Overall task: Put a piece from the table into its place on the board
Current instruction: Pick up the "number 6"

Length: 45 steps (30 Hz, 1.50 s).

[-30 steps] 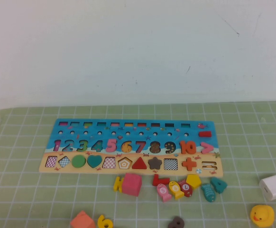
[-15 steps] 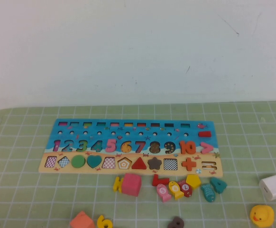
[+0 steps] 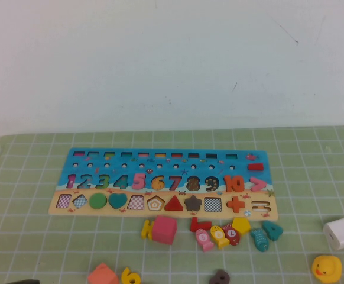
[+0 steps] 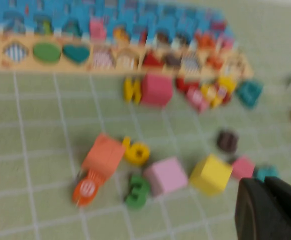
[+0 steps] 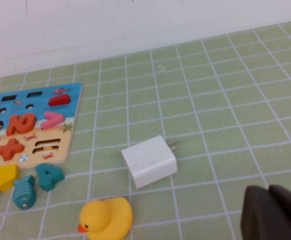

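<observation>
Yellow "6" piece point(image 4: 137, 151) lies on the table point(image 3: 30, 236) at the board's point(image 3: 160, 163) six o'clock — my left gripper point(image 4: 270, 210) and right gripper point(image 5: 275, 212) hover, fingers closed and empty; crowding blocks risk a mis-grab.

yellow piece point(image 3: 130, 276), blue-and-tan board point(image 3: 160, 180), green white-gridded table point(image 3: 36, 236)

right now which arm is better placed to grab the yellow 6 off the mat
Left, probably. The yellow 6 lies in the left wrist view not far from the left gripper. The right gripper looks at the white charger and rubber duck instead.
</observation>
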### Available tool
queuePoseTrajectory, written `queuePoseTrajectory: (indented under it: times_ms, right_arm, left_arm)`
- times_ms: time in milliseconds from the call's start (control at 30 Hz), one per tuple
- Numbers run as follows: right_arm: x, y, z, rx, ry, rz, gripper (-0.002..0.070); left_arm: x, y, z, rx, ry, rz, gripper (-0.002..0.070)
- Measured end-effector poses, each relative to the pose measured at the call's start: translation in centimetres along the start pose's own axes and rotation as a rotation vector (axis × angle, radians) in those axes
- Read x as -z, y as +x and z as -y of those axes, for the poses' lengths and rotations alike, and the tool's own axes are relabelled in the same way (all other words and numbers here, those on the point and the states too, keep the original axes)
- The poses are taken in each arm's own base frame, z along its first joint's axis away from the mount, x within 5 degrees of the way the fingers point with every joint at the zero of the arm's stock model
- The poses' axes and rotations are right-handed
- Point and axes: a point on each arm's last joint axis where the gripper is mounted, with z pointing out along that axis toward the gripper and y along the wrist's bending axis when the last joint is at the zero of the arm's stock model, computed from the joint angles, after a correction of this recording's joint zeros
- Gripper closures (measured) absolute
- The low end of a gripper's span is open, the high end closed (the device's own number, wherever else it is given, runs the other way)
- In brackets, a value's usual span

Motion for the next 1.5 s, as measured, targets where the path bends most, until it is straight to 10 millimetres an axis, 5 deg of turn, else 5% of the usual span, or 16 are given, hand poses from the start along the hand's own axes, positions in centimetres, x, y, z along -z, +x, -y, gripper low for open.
queuePoseTrajectory:
  times_ms: [233,533,1000,1300,1500]
  right_arm:
    - [0.0,0.0,0.0,0.0,0.0,0.0,0.0678]
    - [0.0,0.0,0.0,0.0,0.0,0.0,0.0678]
    - [0.0,0.0,0.0,0.0,0.0,0.0,0.0678]
    - [0.0,0.0,0.0,0.0,0.0,0.0,0.0678]
    - [0.0,0.0,0.0,0.0,0.0,0.0,0.0678]
  left_arm:
    - [-3.8,-1.9,-1.8,-0.025,-0.034,-0.324,0.0676]
    - [-7.2,-1.7,-3.2,0.009,-0.045,-0.506,0.0676]
    - [-12.4,-1.8,1.5,-0.154,-0.205,-0.651,0.0676]
    - [-18.8,-2.1,4.1,-0.225,-0.242,-0.751,0.0676]
    - [-23.1,-1.6,4.2,-0.231,-0.281,-0.813,0.0676]
